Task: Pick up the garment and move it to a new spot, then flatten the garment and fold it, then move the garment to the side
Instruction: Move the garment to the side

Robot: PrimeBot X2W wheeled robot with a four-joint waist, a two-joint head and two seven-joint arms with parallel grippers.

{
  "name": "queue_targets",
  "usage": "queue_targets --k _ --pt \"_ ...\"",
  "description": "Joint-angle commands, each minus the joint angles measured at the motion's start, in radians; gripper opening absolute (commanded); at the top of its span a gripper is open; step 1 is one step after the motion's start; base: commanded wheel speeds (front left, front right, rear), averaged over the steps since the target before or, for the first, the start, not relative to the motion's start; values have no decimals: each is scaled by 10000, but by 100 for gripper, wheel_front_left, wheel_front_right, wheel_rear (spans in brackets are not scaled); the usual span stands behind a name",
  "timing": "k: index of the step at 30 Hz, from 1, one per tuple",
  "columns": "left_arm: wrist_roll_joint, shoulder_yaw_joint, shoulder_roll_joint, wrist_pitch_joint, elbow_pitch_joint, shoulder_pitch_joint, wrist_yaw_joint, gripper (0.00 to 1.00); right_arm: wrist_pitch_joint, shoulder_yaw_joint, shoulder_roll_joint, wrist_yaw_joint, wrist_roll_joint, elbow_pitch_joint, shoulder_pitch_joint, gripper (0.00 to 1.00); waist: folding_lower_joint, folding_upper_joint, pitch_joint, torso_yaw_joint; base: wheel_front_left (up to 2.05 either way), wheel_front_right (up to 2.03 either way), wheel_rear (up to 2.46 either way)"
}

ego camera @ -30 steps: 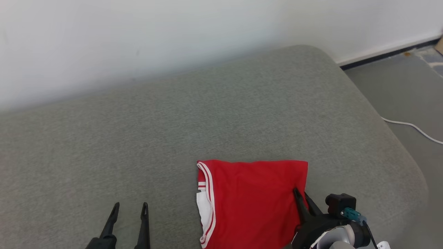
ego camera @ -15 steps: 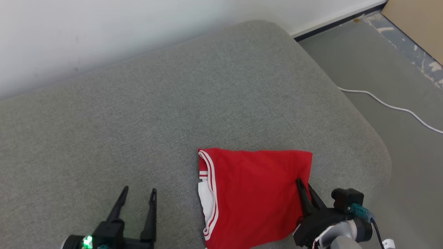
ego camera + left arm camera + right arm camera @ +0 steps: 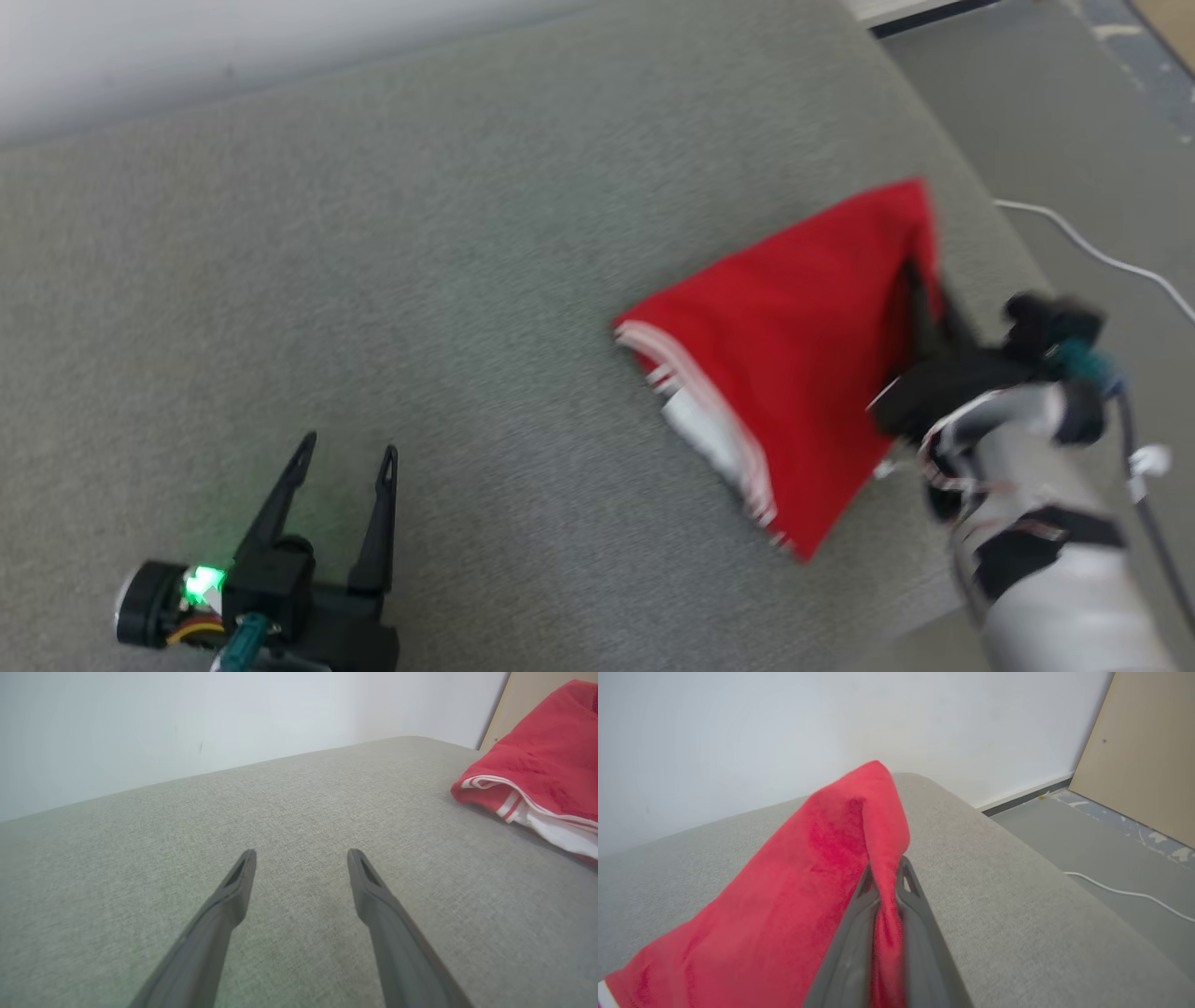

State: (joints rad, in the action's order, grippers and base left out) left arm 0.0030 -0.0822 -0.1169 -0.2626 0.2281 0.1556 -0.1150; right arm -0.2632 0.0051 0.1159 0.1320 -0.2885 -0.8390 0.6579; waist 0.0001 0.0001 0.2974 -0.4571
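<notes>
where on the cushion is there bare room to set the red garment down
Bare: the cushion stretch between the wall, the open left gripper and the red garment. Crowded: the right edge, where the right gripper, shut on the garment, holds one corner up.

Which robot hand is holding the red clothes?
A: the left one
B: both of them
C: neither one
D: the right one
D: the right gripper is pinched shut on an edge of the red garment, which is raised off the grey cushion, while the left gripper stands open, apart from the cloth.
</notes>
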Motion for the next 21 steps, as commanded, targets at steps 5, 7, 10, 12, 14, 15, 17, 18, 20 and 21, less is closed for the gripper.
queue_targets --k 5,7,10,12,14,15,17,18,20,21 --pt "149 -126 -300 -30 -210 665 -33 100 -12 -1383 687 -30 1005 -659 1412 0 -1 -1 1762 1647 0 0 0" --pt "169 -185 -350 -30 -273 836 -8 100 -10 -2174 944 -30 1430 -973 1910 0 -1 -1 2001 1904 0 0 0" --pt "200 -255 -424 -25 -337 1008 87 100 -9 -3337 1376 -30 2376 -1385 2392 0 -1 -1 2257 2209 0 0 0" --pt "171 -282 -512 4 -386 1051 161 100 -10 -4581 1618 -30 3489 -1562 2589 0 -1 -1 2348 2384 0 0 0" --pt "132 -285 -576 10 -427 1044 232 100 -10 -5424 1796 -30 4270 -1582 2645 0 -1 -1 2372 2453 0 0 0" --pt "112 -282 -605 19 -431 1055 256 100 -10 -5853 1857 -30 4636 -1579 2650 0 -1 -1 2379 2470 0 0 0" --pt "80 -280 -648 31 -437 1074 303 100 -10 -6615 1816 -30 5374 -1519 2662 0 -1 -1 2384 2497 0 0 0" --pt "66 -275 -672 32 -426 1087 324 100 -10 -6999 1792 -30 5700 -1459 2677 0 -1 -1 2386 2500 0 0 0" --pt "44 -273 -709 33 -412 1105 361 100 -10 -7597 1699 -30 6352 -1313 2748 0 -1 -1 2393 2487 0 0 0" --pt "32 -271 -723 36 -402 1111 375 100 -9 -7801 1642 -30 6674 -1244 2794 0 -1 -1 2386 2477 0 0 0"
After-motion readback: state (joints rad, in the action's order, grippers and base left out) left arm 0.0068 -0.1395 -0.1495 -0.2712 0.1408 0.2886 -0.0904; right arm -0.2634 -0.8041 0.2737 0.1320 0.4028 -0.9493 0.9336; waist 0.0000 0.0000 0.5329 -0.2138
